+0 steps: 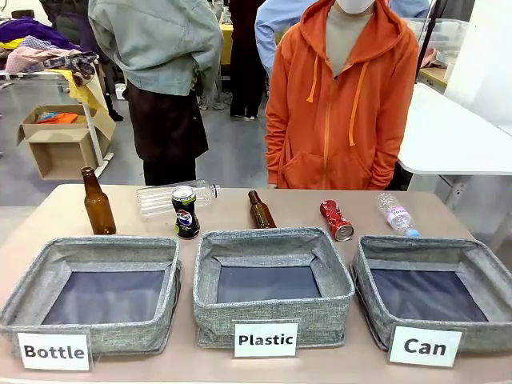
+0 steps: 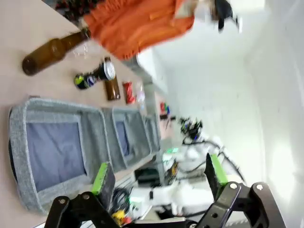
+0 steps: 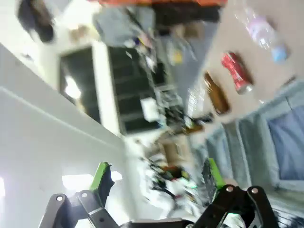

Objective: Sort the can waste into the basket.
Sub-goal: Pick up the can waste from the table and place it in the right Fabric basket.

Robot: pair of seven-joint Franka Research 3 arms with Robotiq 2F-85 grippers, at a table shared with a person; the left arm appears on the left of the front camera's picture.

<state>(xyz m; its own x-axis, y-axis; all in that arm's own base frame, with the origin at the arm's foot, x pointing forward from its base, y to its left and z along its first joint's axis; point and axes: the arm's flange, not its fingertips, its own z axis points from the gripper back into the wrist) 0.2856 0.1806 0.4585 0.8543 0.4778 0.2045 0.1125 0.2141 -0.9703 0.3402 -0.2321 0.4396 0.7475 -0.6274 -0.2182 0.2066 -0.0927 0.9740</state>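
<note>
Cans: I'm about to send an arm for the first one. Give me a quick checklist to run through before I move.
1. Left jaws open, nothing between them: ok.
2. Right jaws open, nothing between them: ok.
3. Pepsi can standing upright, top end free: ok.
4. Pepsi can apart from the clear bottle lying behind it: cannot tell.
5. Red can lying on its side, nothing touching it: ok.
6. "Can" basket with nothing inside: ok.
</note>
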